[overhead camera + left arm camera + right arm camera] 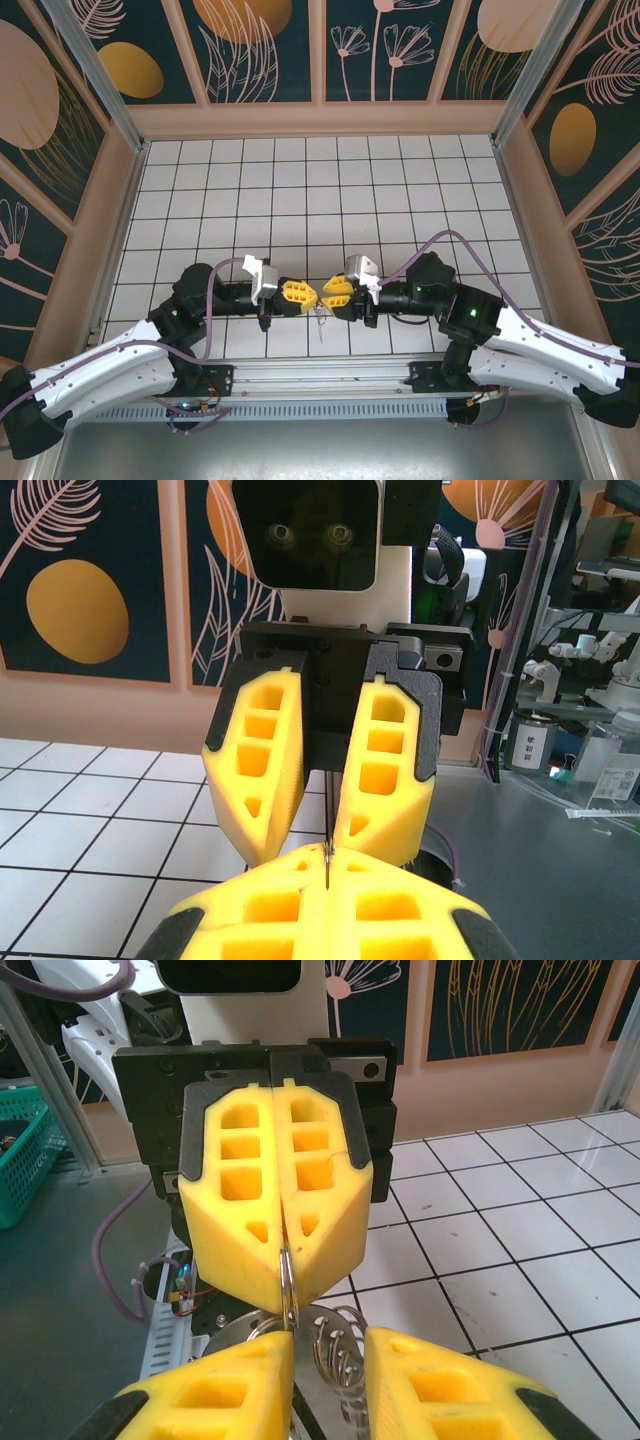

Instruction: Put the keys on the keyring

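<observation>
My left gripper (313, 297) is shut on the keyring (288, 1275), a thin metal loop pinched edge-on between its yellow fingertips (300, 880). A short chain of small rings (340, 1355) dangles below the loop, high above the table's near edge (320, 320). My right gripper (326, 296) faces the left one tip to tip. It is open, with the chain in the gap between its fingers (240, 1380). The loop's lower edge touches the inner corner of its left finger. The keys are out of view.
Both arms meet high over the front rows of the white tiled floor (320, 200), right behind the metal rail (320, 385). Wooden walls (320, 120) ring the floor. A teal basket (20, 1150) stands off the table behind the left arm.
</observation>
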